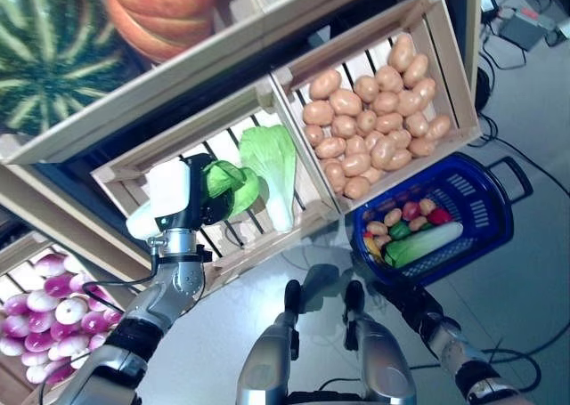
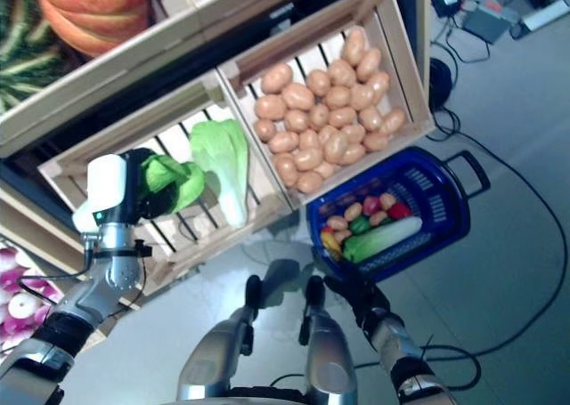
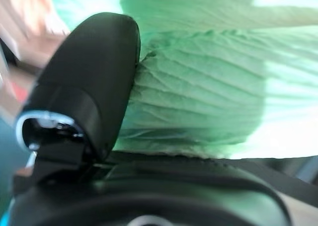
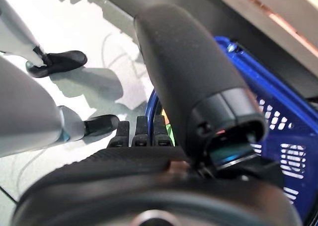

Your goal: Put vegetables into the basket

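Note:
My left hand (image 1: 200, 205) is inside the slatted wooden crate (image 1: 134, 169), shut on a green leafy vegetable (image 1: 236, 187). In the left wrist view its thumb (image 3: 94, 72) presses on the ribbed leaf (image 3: 198, 97). A pale Chinese cabbage (image 1: 272, 169) lies beside it in the same crate. The blue basket (image 1: 499, 218) hangs low at the right and holds small potatoes, red and green peppers and a long pale-green vegetable (image 1: 426, 243). My right hand (image 1: 398, 295) is open by its near edge, with nothing in its fingers (image 4: 139, 131).
A crate of potatoes (image 1: 374, 111) stands right of the cabbage crate, directly above the basket. On the shelf above sit a watermelon (image 1: 49, 49) and a pumpkin (image 1: 165, 9). Purple-white turnips (image 1: 49, 311) fill a bin at lower left. Cables (image 1: 525, 165) run over the floor.

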Tool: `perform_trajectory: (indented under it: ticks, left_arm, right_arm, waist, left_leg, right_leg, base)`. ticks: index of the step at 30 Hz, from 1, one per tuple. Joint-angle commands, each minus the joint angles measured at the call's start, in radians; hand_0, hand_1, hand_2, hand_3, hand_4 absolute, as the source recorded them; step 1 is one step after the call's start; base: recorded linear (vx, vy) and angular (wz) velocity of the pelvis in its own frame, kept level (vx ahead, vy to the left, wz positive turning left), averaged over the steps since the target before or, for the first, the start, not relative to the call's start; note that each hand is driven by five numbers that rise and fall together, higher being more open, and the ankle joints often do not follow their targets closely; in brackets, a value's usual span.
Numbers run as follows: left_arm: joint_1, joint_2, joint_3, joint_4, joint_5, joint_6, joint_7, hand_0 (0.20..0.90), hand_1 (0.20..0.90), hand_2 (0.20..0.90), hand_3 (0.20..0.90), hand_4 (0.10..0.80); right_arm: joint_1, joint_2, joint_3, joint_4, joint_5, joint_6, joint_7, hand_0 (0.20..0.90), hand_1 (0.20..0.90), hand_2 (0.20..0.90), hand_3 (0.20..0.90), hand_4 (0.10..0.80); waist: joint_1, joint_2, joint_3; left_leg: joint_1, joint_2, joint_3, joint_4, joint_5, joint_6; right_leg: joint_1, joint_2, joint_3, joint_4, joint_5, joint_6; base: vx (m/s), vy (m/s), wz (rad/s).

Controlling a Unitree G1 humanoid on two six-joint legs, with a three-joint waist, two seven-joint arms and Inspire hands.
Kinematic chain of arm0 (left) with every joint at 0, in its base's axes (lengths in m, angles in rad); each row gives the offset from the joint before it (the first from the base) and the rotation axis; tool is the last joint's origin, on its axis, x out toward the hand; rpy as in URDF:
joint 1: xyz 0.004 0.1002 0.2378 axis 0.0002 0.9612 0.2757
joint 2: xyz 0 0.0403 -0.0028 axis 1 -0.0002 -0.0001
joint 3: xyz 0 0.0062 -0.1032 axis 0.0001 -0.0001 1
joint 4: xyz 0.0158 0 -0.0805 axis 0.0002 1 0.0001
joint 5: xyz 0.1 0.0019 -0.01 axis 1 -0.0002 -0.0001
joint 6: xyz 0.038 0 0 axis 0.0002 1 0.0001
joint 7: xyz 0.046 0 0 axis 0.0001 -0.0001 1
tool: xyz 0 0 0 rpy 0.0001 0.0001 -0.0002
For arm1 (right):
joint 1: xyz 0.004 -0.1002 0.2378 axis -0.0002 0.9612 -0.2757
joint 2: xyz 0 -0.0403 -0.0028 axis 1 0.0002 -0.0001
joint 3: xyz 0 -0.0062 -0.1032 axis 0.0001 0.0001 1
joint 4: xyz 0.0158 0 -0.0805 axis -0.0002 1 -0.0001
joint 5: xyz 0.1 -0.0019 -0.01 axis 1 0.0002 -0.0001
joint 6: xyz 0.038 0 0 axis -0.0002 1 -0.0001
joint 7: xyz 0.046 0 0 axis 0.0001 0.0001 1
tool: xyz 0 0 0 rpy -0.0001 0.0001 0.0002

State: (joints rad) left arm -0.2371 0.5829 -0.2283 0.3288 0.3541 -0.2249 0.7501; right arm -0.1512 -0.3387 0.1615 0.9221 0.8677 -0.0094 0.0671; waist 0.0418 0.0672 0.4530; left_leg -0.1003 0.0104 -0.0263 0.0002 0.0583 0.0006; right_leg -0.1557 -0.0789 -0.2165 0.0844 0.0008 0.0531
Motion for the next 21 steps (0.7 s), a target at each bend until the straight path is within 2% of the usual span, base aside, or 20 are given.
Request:
perform_trajectory:
  ticks: [1,3,5,9,10,11,13,16,21]
  left_arm:
    - [0.047,-0.004,0.107,-0.155,-0.126,-0.171,-0.087,0.3,0.3,0.3,0.3,0.4]
    - [0.09,-0.04,0.14,-0.225,-0.24,-0.205,-0.185,0.3,0.3,0.3,0.3,0.4]
    - [0.106,-0.055,0.15,-0.246,-0.284,-0.221,-0.225,0.3,0.3,0.3,0.3,0.4]
    - [0.159,-0.116,0.18,-0.309,-0.546,-0.26,-0.407,0.3,0.3,0.3,0.3,0.4]
    - [0.16,-0.115,0.18,-0.309,-0.547,-0.26,-0.408,0.3,0.3,0.3,0.3,0.4]
    - [0.177,-0.144,0.185,-0.341,-0.696,-0.252,-0.494,0.3,0.3,0.3,0.3,0.4]
    - [0.189,-0.172,0.188,-0.344,-0.799,-0.246,-0.56,0.3,0.3,0.3,0.3,0.4]
    - [0.21,-0.201,0.174,-0.365,-0.847,-0.195,-0.596,0.3,0.3,0.3,0.3,0.4]
    - [0.205,-0.208,0.156,-0.359,-0.896,-0.139,-0.617,0.3,0.3,0.3,0.3,0.4]
  right_arm:
    - [0.094,0.04,-0.018,-0.119,-0.059,-0.063,0.03,0.9,0.9,0.9,0.9,0.8]
    - [0.12,0.053,-0.02,-0.182,-0.074,-0.063,0.021,0.9,0.9,0.9,0.9,0.8]
    - [0.13,0.056,-0.02,-0.215,-0.064,-0.07,0.026,0.9,0.9,0.9,0.9,0.8]
    - [0.176,0.071,-0.029,-0.346,-0.057,-0.085,0.03,0.9,0.9,0.9,0.9,0.8]
    - [0.177,0.071,-0.028,-0.347,-0.057,-0.085,0.03,0.9,0.9,0.9,0.9,0.8]
    - [0.199,0.077,-0.03,-0.414,-0.086,-0.094,0.046,0.9,0.9,0.9,0.9,0.8]
    - [0.211,0.074,-0.04,-0.459,-0.094,-0.107,0.077,0.9,0.9,0.9,0.9,0.8]
    - [0.232,0.079,-0.05,-0.592,-0.092,-0.106,0.114,0.9,0.9,0.9,0.9,0.8]
    - [0.232,0.074,-0.041,-0.716,-0.06,-0.127,0.18,0.9,0.9,0.9,0.9,0.8]
  waist:
    - [0.026,-0.066,-0.162]
    - [0.03,-0.073,-0.187]
    - [0.03,-0.077,-0.195]
    - [0.027,-0.086,-0.23]
    - [0.027,-0.086,-0.23]
    - [0.021,-0.09,-0.245]
    - [0.015,-0.092,-0.254]
    - [0.004,-0.098,-0.269]
    - [-0.007,-0.101,-0.281]
  left_leg:
    - [-0.014,-0.025,-0.03,0.014,-0.032,-0.06]
    - [0.007,-0.021,-0.032,0.015,-0.038,-0.061]
    - [0.021,-0.018,-0.032,0.017,-0.044,-0.061]
    - [0.071,-0.01,-0.029,0.006,-0.056,-0.057]
    - [0.072,-0.01,-0.029,0.006,-0.055,-0.057]
    - [0.098,-0.004,-0.022,-0.012,-0.057,-0.056]
    - [0.116,-0.003,-0.015,-0.019,-0.062,-0.055]
    - [0.145,-0.003,-0.004,-0.021,-0.072,-0.05]
    - [0.174,-0.003,0.008,-0.028,-0.083,-0.043]
  right_leg:
    - [0.098,-0.067,-0.027,-0.074,0.024,0.044]
    - [0.127,-0.066,-0.034,-0.081,0.025,0.045]
    - [0.145,-0.065,-0.035,-0.087,0.026,0.046]
    - [0.192,-0.064,-0.033,-0.113,0.037,0.053]
    - [0.193,-0.064,-0.033,-0.113,0.038,0.053]
    - [0.21,-0.063,-0.029,-0.127,0.044,0.058]
    - [0.223,-0.062,-0.023,-0.135,0.046,0.062]
    - [0.244,-0.062,-0.012,-0.138,0.046,0.066]
    - [0.265,-0.065,-0.002,-0.147,0.046,0.072]
  base:
    - [0.151,-0.076,0.18]
    - [0.175,-0.086,0.23]
    - [0.131,-0.057,0.08]
    - [0.138,-0.042,-0.01]
    - [0.124,-0.038,-0.02]
    - [0.112,-0.036,-0.04]
    - [0.106,-0.034,-0.05]
    - [0.093,-0.034,-0.03]
    - [0.052,-0.026,-0.06]
